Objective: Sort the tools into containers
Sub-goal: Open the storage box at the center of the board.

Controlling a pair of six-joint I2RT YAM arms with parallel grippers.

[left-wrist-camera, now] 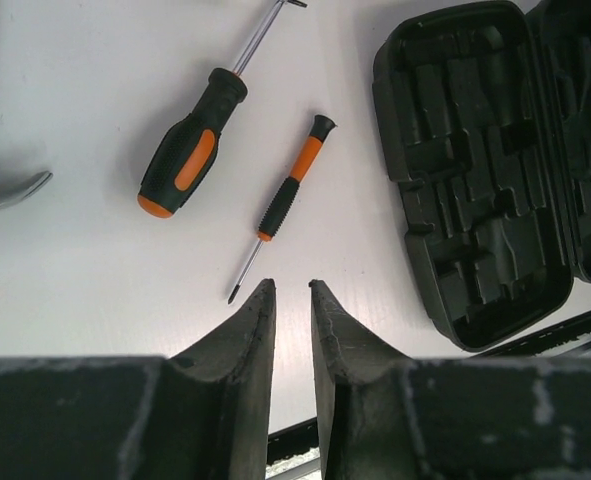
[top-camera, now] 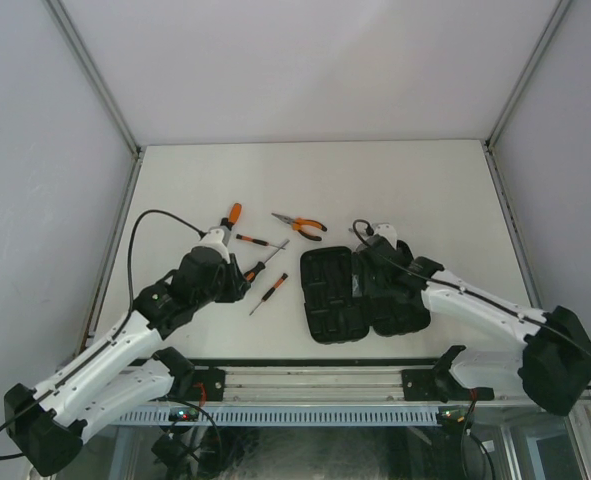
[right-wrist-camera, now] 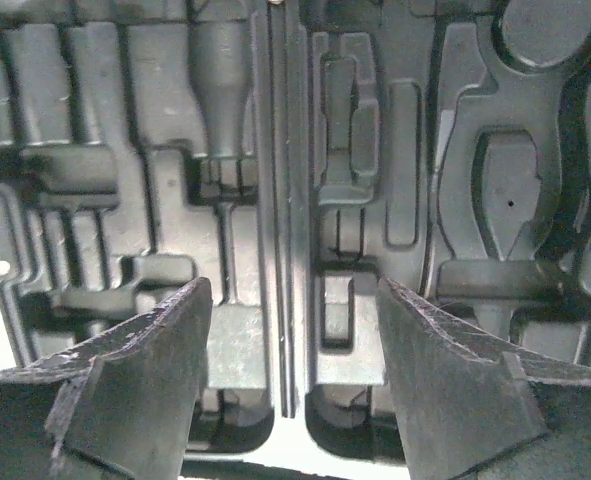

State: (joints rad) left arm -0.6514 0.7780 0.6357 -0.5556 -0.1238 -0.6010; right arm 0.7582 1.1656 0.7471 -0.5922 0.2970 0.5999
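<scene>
The black tool case [top-camera: 360,295] lies open, its moulded slots empty. My right gripper [top-camera: 373,268] hovers over it, open and empty; the right wrist view shows the case's hinge line [right-wrist-camera: 293,200] between the wide-spread fingers. My left gripper [top-camera: 241,288] is narrowly open and empty above the table, just short of the tip of a thin screwdriver [left-wrist-camera: 285,200]. A thick screwdriver [left-wrist-camera: 190,150] lies beside it and the case [left-wrist-camera: 485,170] is to the right. The hammer [top-camera: 232,214], the pliers [top-camera: 300,225] and another thin screwdriver [top-camera: 255,241] lie farther back.
The hammer head [left-wrist-camera: 5,190] shows at the left edge of the left wrist view. The table's front rail [top-camera: 315,385] runs close in front of the case. Metal frame posts [top-camera: 90,70] stand at the table's far corners.
</scene>
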